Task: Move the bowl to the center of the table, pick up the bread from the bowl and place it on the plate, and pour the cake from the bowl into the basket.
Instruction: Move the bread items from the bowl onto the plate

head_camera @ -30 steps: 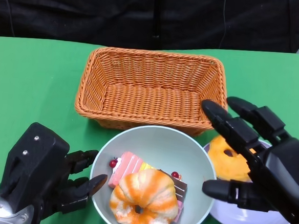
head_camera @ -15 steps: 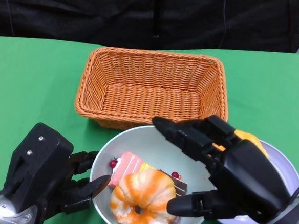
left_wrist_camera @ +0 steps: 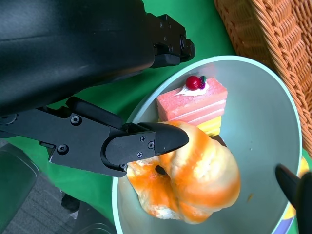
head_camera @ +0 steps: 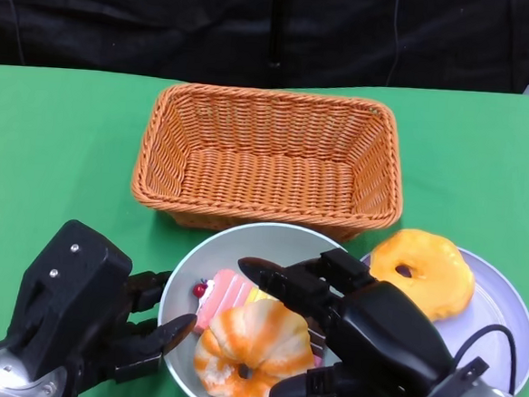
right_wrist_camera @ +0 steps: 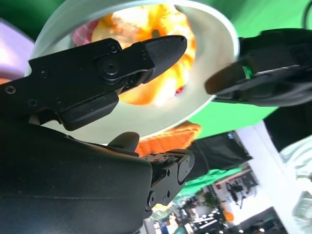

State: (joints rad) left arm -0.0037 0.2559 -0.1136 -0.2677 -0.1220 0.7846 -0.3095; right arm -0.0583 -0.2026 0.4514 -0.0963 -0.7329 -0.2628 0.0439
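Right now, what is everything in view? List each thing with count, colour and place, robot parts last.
Basket: one, orange wicker, table centre, behind the bowl.
Bowl: one, pale green, front centre.
Bread: one, orange and cream ring, in the bowl.
Cake: two, a pink slice and a dark brown slice with red cherries, in the bowl beside the bread.
Plate: one, lavender, right of the bowl.
Doughnut: one, orange-yellow, on the plate.
Table: one, green.
Left hand: black, at the bowl's left rim.
Right hand: black, over the bowl.

The right hand (head_camera: 364, 337) has swung from beside the plate (head_camera: 501, 315) to over the bowl (head_camera: 186, 275), its fingers now spread above the bread (head_camera: 249, 352). The yellow doughnut (head_camera: 423, 269) it had covered now shows whole behind that hand.
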